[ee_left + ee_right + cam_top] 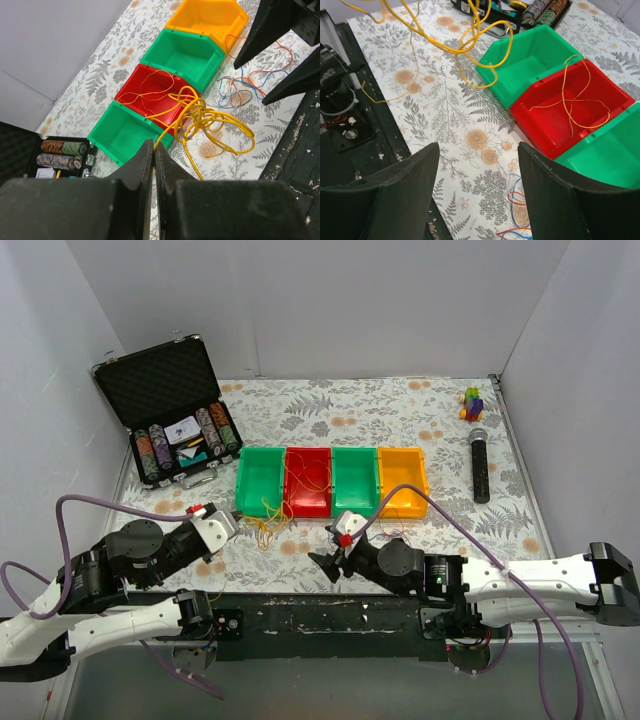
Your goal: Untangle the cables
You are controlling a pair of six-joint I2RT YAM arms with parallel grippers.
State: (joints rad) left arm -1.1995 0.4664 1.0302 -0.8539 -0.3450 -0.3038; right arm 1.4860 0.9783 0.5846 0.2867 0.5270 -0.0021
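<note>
A clump of yellow cable loops [205, 119] hangs from my left gripper above the flowered table in front of the bins; it also shows in the top view [266, 530] and the right wrist view [470, 45]. My left gripper [154, 146] is shut on one yellow strand that runs from its tips to the clump; in the top view this gripper [234, 527] sits just left of the clump. A thin orange cable [150, 91] lies in the red bin [545, 125]. Red and blue cables [240, 92] lie loose near my right gripper [477, 146], which is open, empty and above the table [322, 568].
Four bins stand in a row: green [258, 483], red [307, 498], green [355, 480], orange [403, 480]. An open black case of poker chips [170, 410] is at the back left. A black microphone [480, 465] and a small toy [472, 402] are at the right.
</note>
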